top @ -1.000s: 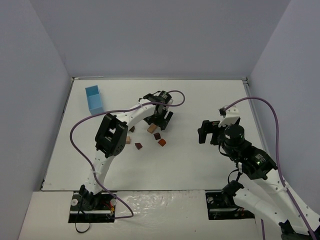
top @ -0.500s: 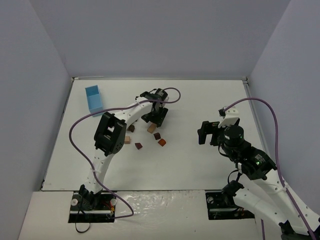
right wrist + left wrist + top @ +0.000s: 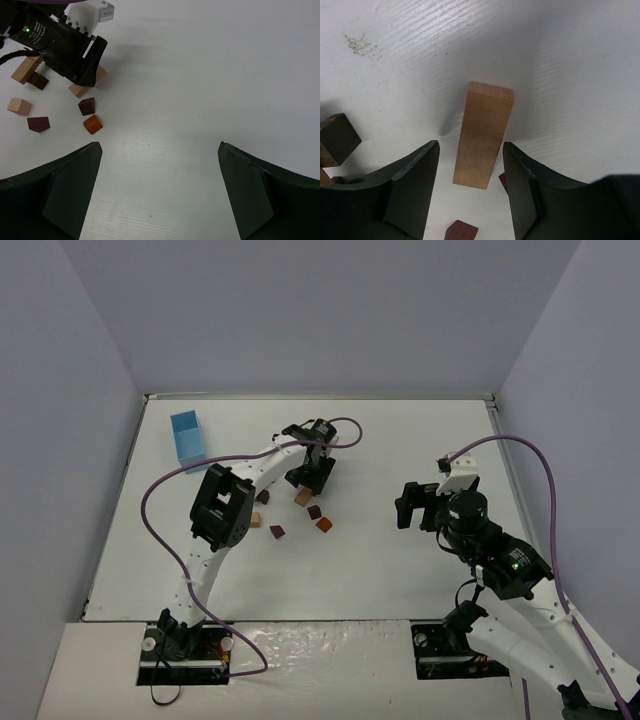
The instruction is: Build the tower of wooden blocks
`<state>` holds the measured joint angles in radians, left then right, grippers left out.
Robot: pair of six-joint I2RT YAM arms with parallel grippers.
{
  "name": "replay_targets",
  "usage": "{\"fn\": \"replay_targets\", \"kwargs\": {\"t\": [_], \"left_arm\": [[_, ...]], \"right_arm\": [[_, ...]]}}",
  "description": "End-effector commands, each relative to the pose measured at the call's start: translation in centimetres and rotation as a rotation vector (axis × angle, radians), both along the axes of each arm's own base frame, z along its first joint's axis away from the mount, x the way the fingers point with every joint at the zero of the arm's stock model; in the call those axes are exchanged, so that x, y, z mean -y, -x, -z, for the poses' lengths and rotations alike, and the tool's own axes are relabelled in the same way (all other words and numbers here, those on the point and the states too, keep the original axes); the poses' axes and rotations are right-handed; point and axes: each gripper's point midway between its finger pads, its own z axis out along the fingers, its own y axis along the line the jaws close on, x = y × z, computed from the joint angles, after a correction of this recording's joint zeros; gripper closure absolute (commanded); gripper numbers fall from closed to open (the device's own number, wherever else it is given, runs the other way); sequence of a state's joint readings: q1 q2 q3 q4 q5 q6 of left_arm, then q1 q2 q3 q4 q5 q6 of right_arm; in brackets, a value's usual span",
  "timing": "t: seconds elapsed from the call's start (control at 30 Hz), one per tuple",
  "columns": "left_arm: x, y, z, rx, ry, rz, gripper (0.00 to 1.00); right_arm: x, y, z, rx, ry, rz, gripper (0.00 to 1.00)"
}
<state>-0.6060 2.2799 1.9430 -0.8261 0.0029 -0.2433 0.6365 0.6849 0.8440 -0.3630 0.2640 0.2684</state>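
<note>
My left gripper [image 3: 309, 478] is open and hangs low over a light tan bar [image 3: 483, 135]. The bar lies on the table between the jaws, and neither finger touches it. This bar also shows in the top view [image 3: 303, 497]. Around it lie loose wood blocks: a dark brown cube [image 3: 314, 511], a reddish-orange block [image 3: 323, 524], a dark reddish piece [image 3: 277, 532], a tan cube [image 3: 256, 519] and a brown block [image 3: 264, 496]. No stacked tower shows. My right gripper [image 3: 158, 145] is open and empty over bare table, well right of the blocks.
A light blue box [image 3: 187, 436] stands at the back left of the white table [image 3: 400, 440]. The left arm and its purple cable [image 3: 160, 500] arch over the left half. Grey walls close in the table on three sides.
</note>
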Motion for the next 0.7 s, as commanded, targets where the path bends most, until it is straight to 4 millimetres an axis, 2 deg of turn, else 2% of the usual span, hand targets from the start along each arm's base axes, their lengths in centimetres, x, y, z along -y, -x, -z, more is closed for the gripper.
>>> {"fn": "replay_targets", "kwargs": {"t": [0.0, 0.27, 0.43, 0.6, 0.67], "left_arm": [[0.5, -0.9, -1.8, 0.044, 0.027, -0.003, 0.50], [0.8, -0.6, -1.5, 0.024, 0.043, 0.008, 0.60], [0.9, -0.4, -1.5, 0.020, 0.048, 0.011, 0.70], [1.0, -0.2, -2.6, 0.027, 0.071, 0.010, 0.88], [1.0, 0.0, -3.8, 0.042, 0.086, 0.004, 0.96]], "right_arm": [[-0.3, -0.8, -1.2, 0.049, -0.031, 0.017, 0.00], [-0.3, -0.8, -1.2, 0.049, -0.032, 0.017, 0.00], [-0.2, -0.8, -1.2, 0.050, -0.031, 0.019, 0.00], [-0.2, -0.8, -1.2, 0.049, -0.031, 0.018, 0.00], [-0.2, -0.8, -1.3, 0.051, -0.031, 0.019, 0.00]]}}
